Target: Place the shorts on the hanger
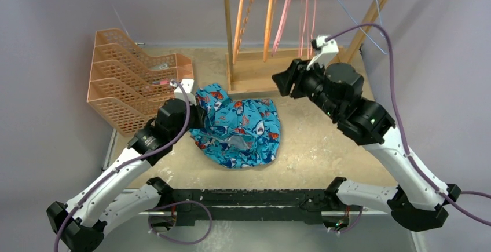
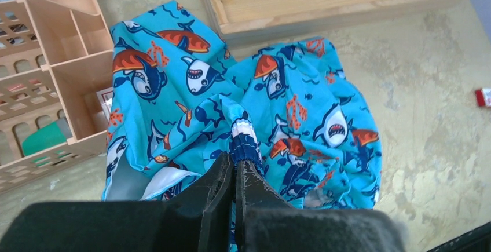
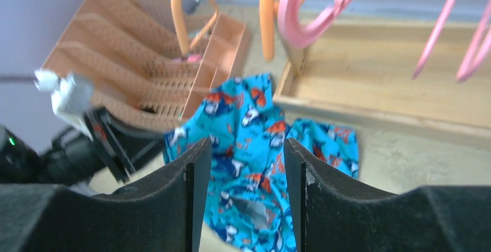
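The turquoise shark-print shorts [image 1: 240, 126] lie crumpled on the table in front of the wooden rack base. They also show in the left wrist view [image 2: 301, 107] and the right wrist view [image 3: 260, 119]. My left gripper [image 1: 198, 119] is shut on a bunched fold of the shorts' waistband [image 2: 243, 142], at their left side; its fingertips [image 2: 236, 168] pinch the fabric. My right gripper [image 1: 279, 81] is open and empty, raised above the shorts' right side and pointing at them [image 3: 247, 148]. Pink hangers [image 1: 285, 14] hang from the rack behind it; a pink hook [image 3: 312, 17] is close above the right fingers.
Orange slotted trays [image 1: 124, 81] stand at the back left, touching the shorts' edge. The wooden rack base [image 1: 255, 69] and its posts stand at the back centre, with orange hangers [image 1: 240, 14] and a light-blue wire hanger [image 1: 353, 14]. A small red item [image 2: 483, 97] lies at right.
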### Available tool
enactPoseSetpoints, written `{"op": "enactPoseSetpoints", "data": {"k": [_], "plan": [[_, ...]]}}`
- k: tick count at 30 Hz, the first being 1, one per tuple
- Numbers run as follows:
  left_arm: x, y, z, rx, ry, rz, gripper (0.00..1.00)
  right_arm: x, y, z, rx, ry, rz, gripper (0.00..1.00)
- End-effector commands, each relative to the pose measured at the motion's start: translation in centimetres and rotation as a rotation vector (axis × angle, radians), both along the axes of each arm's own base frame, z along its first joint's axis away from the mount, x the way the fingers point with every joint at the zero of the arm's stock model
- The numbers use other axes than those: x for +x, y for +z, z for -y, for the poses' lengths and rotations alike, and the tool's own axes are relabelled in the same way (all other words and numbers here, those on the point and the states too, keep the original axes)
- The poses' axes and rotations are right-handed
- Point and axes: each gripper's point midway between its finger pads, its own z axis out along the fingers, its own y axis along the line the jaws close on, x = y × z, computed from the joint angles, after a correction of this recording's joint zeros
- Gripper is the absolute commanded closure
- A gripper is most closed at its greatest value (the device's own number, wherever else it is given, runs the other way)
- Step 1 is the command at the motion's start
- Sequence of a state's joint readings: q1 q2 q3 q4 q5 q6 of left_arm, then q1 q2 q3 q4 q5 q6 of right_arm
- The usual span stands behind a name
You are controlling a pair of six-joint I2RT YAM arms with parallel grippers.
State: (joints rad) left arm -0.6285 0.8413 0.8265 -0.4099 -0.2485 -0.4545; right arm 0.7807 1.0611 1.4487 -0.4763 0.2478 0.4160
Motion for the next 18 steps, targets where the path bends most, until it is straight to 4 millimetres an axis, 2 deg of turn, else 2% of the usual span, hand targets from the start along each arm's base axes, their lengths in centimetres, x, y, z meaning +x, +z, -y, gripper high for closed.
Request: {"op": "enactPoseSetpoints", "data": {"k": [1, 4, 9, 15, 18], "plan": [[-0.6, 0.0, 1.3, 0.027, -0.133, 0.051, 1.0, 1.7, 5.0, 3.1, -0.013, -0.179, 0.109, 0.48], [-1.1, -1.7, 1.8, 0.042, -0.191, 0.042, 1.0, 2.2, 7.7, 4.6, -0.043, -0.236, 0.194, 0.47], [-1.6, -2.4, 2.6, 0.044, -0.248, 0.023, 1.0, 3.6, 9.5, 8.0, -0.128, -0.441, 0.232, 0.45], [-1.8, -2.8, 2.8, 0.057, -0.273, 0.005, 1.0, 6.7, 8.0, 8.7, -0.268, -0.531, 0.212, 0.44], [-2.0, -2.7, 3.0, 0.051, -0.284, 0.006, 1.0, 8.9, 6.8, 9.6, -0.275, -0.531, 0.176, 0.47]]}}
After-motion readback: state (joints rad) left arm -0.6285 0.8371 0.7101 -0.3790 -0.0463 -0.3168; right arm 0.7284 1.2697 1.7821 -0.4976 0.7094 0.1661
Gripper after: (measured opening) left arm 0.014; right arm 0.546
